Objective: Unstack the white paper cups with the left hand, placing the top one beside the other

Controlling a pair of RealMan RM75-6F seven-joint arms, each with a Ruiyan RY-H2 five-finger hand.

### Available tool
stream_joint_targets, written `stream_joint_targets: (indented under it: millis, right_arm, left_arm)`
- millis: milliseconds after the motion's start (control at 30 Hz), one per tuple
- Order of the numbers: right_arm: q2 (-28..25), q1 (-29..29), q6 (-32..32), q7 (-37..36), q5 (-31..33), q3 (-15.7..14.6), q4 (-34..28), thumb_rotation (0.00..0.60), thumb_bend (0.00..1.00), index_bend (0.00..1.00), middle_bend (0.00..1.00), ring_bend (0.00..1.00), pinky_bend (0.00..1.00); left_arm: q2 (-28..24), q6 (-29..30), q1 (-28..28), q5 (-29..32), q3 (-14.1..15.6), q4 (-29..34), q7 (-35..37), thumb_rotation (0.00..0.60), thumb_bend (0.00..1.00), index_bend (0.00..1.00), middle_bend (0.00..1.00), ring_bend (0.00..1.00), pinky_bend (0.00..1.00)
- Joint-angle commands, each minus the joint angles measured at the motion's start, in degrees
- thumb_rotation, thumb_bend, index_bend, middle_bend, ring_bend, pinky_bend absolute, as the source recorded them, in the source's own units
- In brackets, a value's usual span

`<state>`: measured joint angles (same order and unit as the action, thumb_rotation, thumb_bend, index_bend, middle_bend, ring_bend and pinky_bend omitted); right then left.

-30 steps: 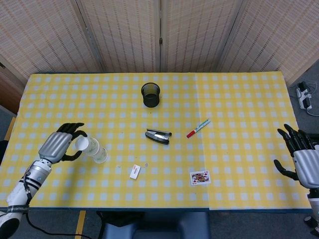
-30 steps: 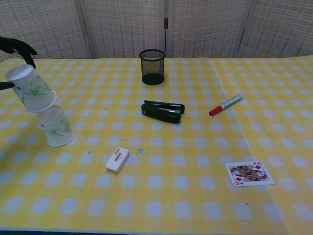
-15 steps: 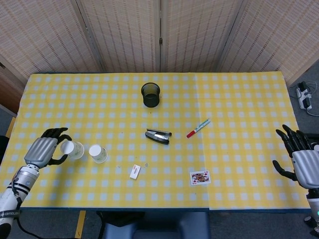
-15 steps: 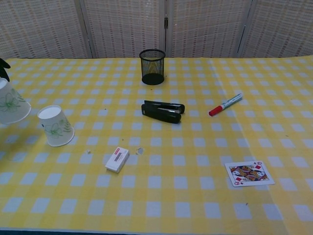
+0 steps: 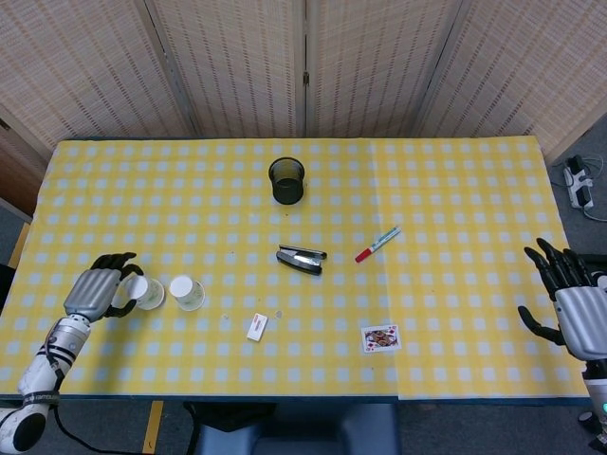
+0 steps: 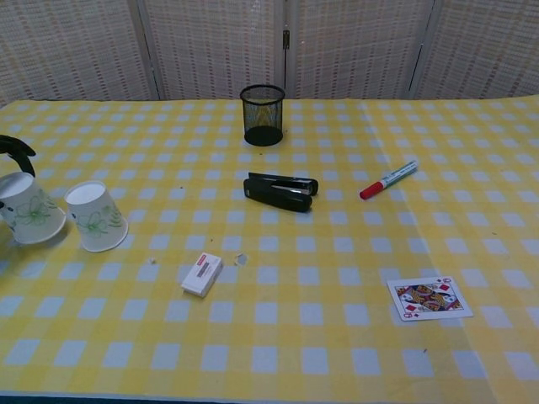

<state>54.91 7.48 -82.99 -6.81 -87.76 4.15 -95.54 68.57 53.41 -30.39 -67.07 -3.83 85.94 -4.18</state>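
White paper, two cups, lower left of the frame. The placing step is judged to be in hand: the lifted cup (image 5: 144, 291) is seen upside down just beside the other cup (image 5: 187, 292), apart from it, on the yellow checked table (image 5: 427, 209). The lifted cup is gripped by the left hand (image 5: 95, 291), fingers wrapped round its far side; in the chest view only dark fingertips (image 6: 18, 148) are caught at the left edge, above the cup (image 6: 30, 210). Whether the rim is fully down on the cloth cannot be told for sure; it looks slightly tilted. The next move is judged to call for the cup being settled flat and the fingers being let go without it being knocked into its neighbour (image 6: 96, 216). The right hand (image 5: 574, 303) is seen at the lower right, off the table edge, fingers spread, nothing in it. The task is judged nearly done; only the release is left.
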Motion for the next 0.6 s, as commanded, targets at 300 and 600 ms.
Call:
stream_joint_targets:
  millis: [300, 600]
  right_arm:
    - [-0.01, -0.04, 0.14, 0.22, 0.34, 0.05, -0.13, 0.600, 0.36, 0.06, 0.03, 0.08, 0.06]
    - [0.12, 0.11, 0.93, -0.48, 0.94, 0.03, 0.40, 0.600, 0.36, 0.06, 0.03, 0.08, 0.06]
  left_arm:
    - [1.59, -1.27, -0.51, 0.40, -0.16, -1.21, -0.57, 0.600, 0.40, 0.23, 0.14, 0.09, 0.11]
    - [-0.80, 2.89, 1.56, 1.29, -1.32, 2.25, -0.31, 0.600, 0.40, 0.09, 0.11, 0.06, 0.09]
